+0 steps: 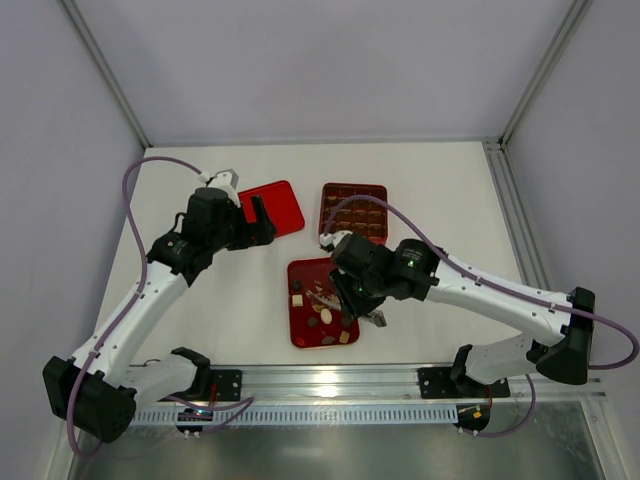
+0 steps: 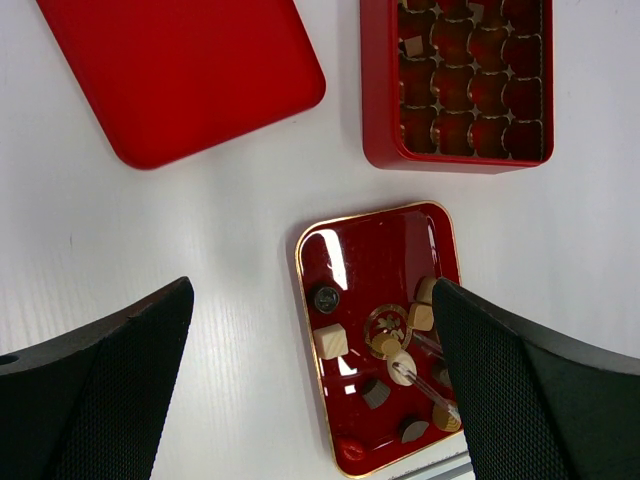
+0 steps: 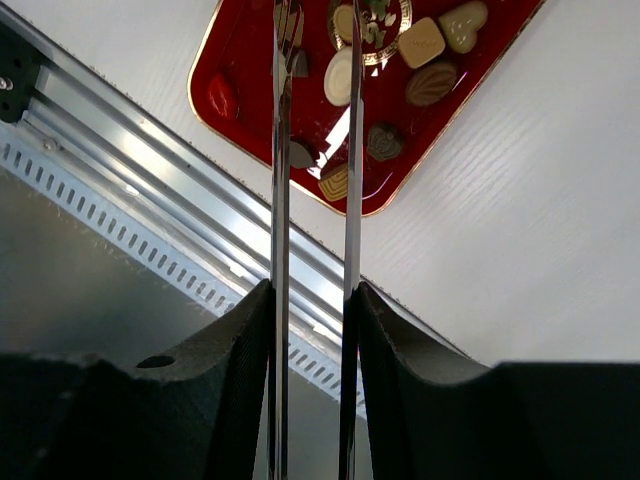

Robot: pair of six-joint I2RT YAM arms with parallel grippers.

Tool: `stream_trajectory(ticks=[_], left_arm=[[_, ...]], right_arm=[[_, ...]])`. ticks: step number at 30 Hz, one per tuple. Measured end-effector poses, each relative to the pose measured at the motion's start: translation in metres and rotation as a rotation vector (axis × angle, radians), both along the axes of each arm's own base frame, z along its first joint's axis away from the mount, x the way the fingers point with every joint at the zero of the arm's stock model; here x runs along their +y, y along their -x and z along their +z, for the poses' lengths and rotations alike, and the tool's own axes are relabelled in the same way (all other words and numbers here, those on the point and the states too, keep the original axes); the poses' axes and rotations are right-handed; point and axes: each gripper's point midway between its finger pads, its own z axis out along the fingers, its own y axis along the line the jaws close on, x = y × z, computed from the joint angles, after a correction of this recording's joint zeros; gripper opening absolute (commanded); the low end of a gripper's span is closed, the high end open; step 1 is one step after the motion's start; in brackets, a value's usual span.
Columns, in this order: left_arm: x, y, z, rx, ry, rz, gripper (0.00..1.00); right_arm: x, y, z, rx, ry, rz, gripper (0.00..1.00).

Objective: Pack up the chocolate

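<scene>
- Right wrist view: the right gripper [image 3: 312,300] has its fingers narrow, clamped on tweezers [image 3: 280,200], whose blades reach over the tray [image 3: 235,55].
- Chocolate [image 3: 421,42] lies loose in that tray. A cream oval [image 3: 340,76] sits between the blades near their tips; I cannot tell whether it is pinched.
- Left gripper [image 2: 312,290] hangs wide open above the table [image 2: 200,230], holding nothing, left of the tray and near the lid [image 2: 180,70].
- Two pieces sit in the box [image 2: 375,100], beyond the tray.
</scene>
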Motion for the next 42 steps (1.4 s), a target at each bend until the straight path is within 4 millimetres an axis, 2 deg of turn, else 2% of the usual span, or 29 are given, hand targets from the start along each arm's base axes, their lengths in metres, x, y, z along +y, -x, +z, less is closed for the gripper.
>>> stream_trajectory(ticks=[4,8,28,39,42], left_arm=[[0.000,0.000,0.000,0.000,0.000,0.000,1.00],[0.000,0.000,0.000,0.000,0.000,0.000,1.00],[0.000,0.000,0.000,0.000,0.000,0.000,1.00],[0.000,0.000,0.000,0.000,0.000,0.000,1.00],[0.000,0.000,0.000,0.000,0.000,0.000,1.00]], right_arm=[[0.000,0.012,-0.007,0.018,0.019,0.017,0.40],[-0.004,0.015,-0.015,0.032,0.041,0.012,0.40],[0.002,0.011,-0.043,0.059,0.098,0.006,0.40],[0.002,0.011,-0.047,0.061,0.105,0.009,0.40],[0.002,0.011,-0.048,0.061,0.106,0.009,0.37]])
